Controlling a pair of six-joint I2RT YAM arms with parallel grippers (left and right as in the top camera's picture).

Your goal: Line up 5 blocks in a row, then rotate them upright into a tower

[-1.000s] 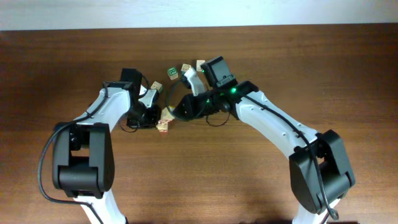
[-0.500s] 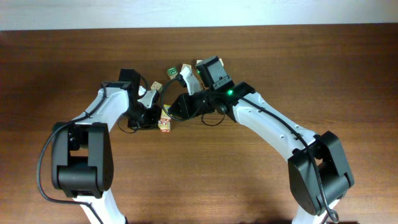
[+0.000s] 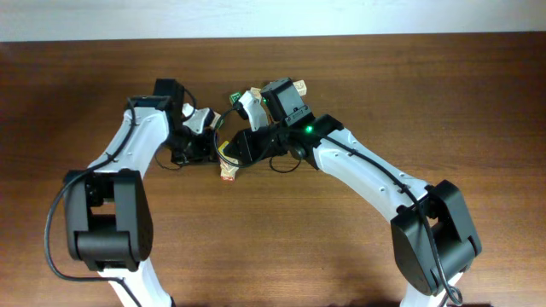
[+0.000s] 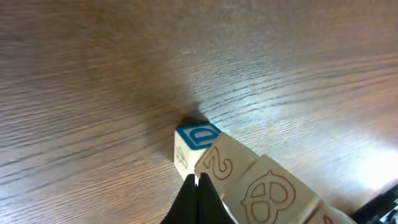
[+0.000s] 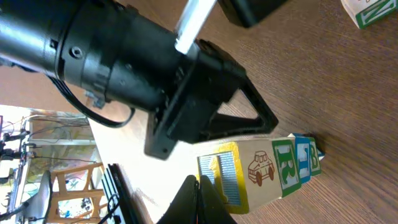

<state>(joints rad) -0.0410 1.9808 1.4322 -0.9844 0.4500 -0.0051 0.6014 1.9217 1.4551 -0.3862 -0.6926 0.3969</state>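
Wooden table [image 3: 444, 94], line of blocks [image 3: 227, 169] between the tools, left tool [image 4: 198, 188] clenched, right tool [image 5: 198, 188] clenched

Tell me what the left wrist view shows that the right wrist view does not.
Only the left wrist view: a carved 2 and a round sign on the blocks, and the shut left pincer. Only the right wrist view: the left arm's black body, a car picture, a separate cube with a green letter, and the shut right pincer. Both: the joined line of blocks on the wooden table.
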